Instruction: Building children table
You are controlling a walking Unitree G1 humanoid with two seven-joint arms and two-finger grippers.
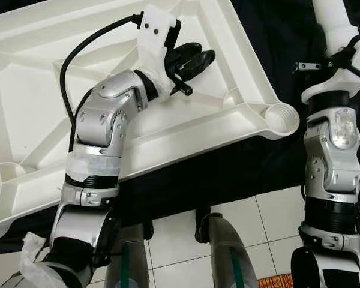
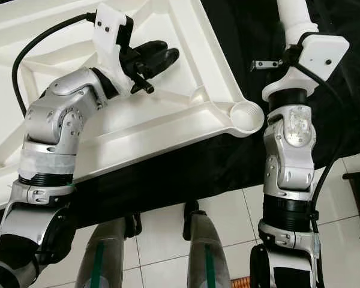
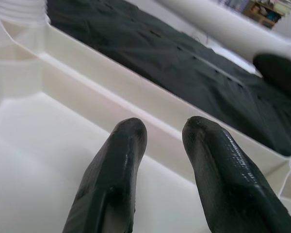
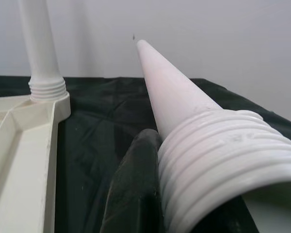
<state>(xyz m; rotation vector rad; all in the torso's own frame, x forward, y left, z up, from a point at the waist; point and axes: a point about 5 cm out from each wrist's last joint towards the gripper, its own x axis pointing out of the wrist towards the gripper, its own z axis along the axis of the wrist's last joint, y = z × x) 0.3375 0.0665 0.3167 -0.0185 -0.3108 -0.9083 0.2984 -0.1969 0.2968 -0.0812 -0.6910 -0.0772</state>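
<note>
White plastic dominates the head camera's left eye view: an upturned children's table top (image 1: 24, 120), ribbed underside showing, lies on a black cloth (image 1: 276, 36) spread over a work table (image 1: 180, 240). The left gripper (image 1: 195, 60) hovers over the ribbed underside near the far edge, its black fingers a narrow gap apart and holding nothing. An empty round leg socket (image 1: 282, 117) sits at the near right corner.

From the right eye, the right arm (image 2: 291, 156) stands just right of that socket (image 2: 247, 115), a white table leg (image 2: 293, 15) rising from its wrist.

At the left wrist, two fingertips (image 3: 121, 160) hang slightly parted above the tray-like underside (image 3: 34, 165).

At the right wrist, the right gripper (image 4: 150, 194) is closed on the leg's threaded end (image 4: 218, 160) (taper pointing away), while another leg (image 4: 39, 43) already stands screwed into a far corner.
</note>
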